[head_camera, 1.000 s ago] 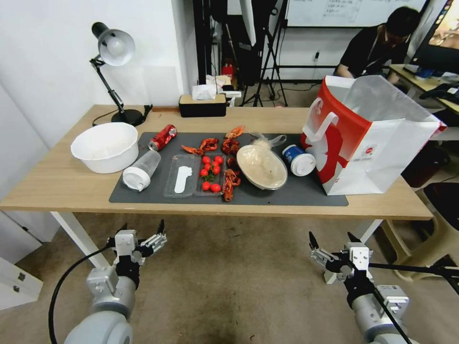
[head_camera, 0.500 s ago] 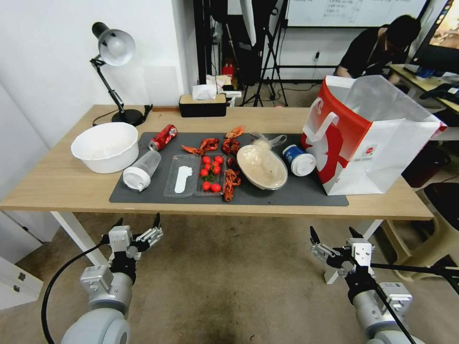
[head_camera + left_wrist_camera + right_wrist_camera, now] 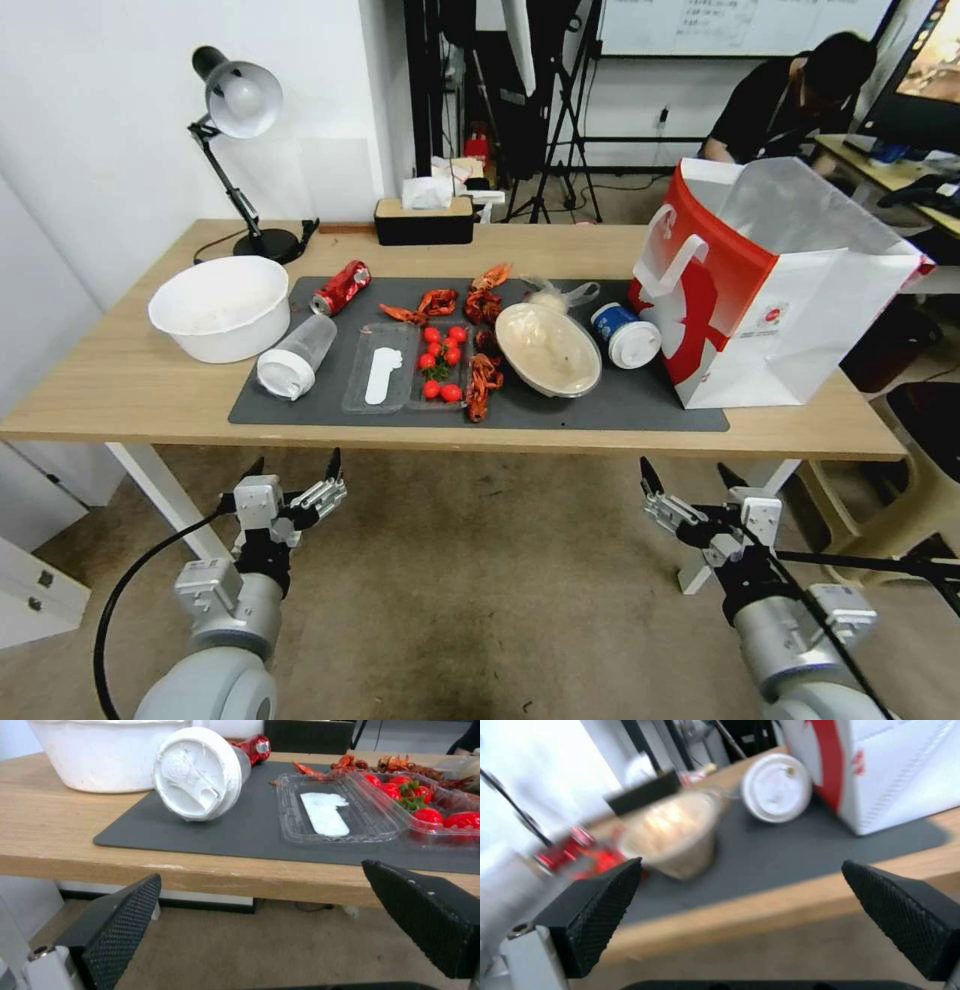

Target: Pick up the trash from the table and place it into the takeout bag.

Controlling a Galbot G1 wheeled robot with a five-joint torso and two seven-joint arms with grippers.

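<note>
Both grippers are being held above table height and in front of the near edge of the table (image 3: 130,400), over the floor. The left gripper (image 3: 293,478) is being held with its fingers spread wide and nothing between them; the right gripper (image 3: 688,478) is likewise being held wide open and empty. No item is being gripped, so the step in hand is judged to be the approach before the first pick.

All trash is lying on the dark grey mat (image 3: 640,405). The frosted plastic cup (image 3: 295,356) is lying on its side at the near left, lid toward the left gripper, just beside the large white basin (image 3: 218,306). The dented red soda can (image 3: 341,287) is lying farther back. The beige round lidded bowl (image 3: 547,349) is resting tilted near the centre, with the clear bag with beige lump (image 3: 555,294) behind it. The small blue-white lidded cup (image 3: 624,335) is lying to its right, just beside the takeout bag (image 3: 770,290), which is standing upright and open at the right end.

The next move is judged to call for one gripper being lined up across an item, probably the frosted plastic cup or the small blue-white lidded cup.
</note>
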